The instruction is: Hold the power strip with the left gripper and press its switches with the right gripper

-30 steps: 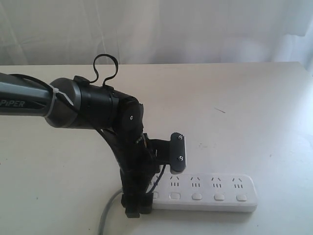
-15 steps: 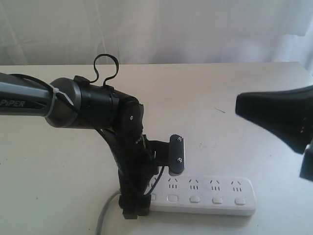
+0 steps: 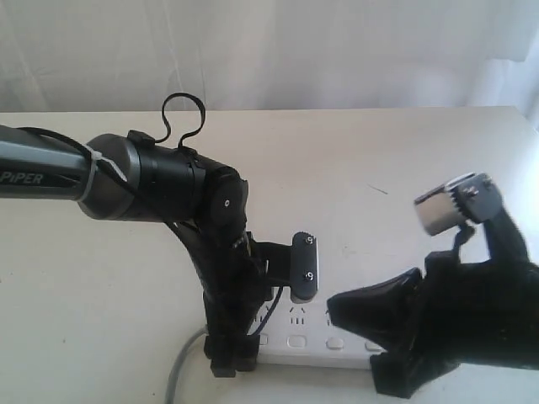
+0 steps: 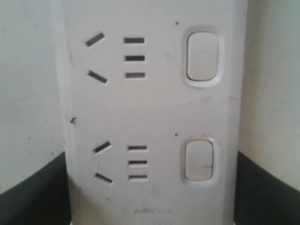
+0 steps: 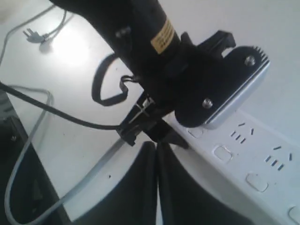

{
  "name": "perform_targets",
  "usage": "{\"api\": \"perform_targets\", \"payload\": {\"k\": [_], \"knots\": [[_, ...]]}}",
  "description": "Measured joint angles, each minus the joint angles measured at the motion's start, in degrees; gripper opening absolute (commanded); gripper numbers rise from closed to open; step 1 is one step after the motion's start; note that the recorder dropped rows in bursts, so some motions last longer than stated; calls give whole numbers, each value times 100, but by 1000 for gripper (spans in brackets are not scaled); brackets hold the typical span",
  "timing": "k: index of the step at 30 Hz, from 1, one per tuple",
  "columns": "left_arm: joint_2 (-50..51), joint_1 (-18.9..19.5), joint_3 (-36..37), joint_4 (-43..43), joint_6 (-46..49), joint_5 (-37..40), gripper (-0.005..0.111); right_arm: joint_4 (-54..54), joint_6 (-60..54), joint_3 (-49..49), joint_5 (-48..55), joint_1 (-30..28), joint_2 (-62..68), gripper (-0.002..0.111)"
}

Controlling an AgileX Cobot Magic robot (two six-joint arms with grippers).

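Note:
The white power strip (image 3: pixel 307 352) lies on the table near the front edge, its right half hidden behind my right arm. My left gripper (image 3: pixel 265 332) is shut across the strip's left end, one grey pad (image 3: pixel 305 268) on the far side. The left wrist view shows the strip (image 4: pixel 154 108) filling the gap between both black fingers, with two switches (image 4: pixel 202 57) in sight. My right gripper (image 3: pixel 333 307) is shut and empty, its tip hovering well above the strip beside the left gripper. In the right wrist view its closed tips (image 5: pixel 156 146) appear near the strip's (image 5: pixel 253 154) left end and the switches (image 5: pixel 222 153).
The strip's grey cord (image 3: pixel 181 374) runs off the table's front edge. A thin black cable (image 5: pixel 47 110) and a loose plug (image 5: pixel 33 33) lie further off in the right wrist view. A white curtain (image 3: pixel 337 50) hangs behind the table (image 3: pixel 379 168).
My right arm has come in from the right and dropped lower and leftward, now covering the strip's right half. The left gripper stays clamped, and the strip has shifted slightly.

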Motion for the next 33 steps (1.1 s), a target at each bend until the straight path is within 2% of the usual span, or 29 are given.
{"api": "perform_targets", "payload": {"k": [8,12,16,33], "knots": [[0,0,0,53,0,23,0,11,64,87,874,1158,1517,0],[0,0,0,73,0,66,0,11,293,216,1870,1233,1832,0],[0,0,0,83,0,69,0,23,320,195,2441,1238,1839,0],[0,0,0,128,-159,187,0,23,320,-202,2657,1238,2254,0]]}}
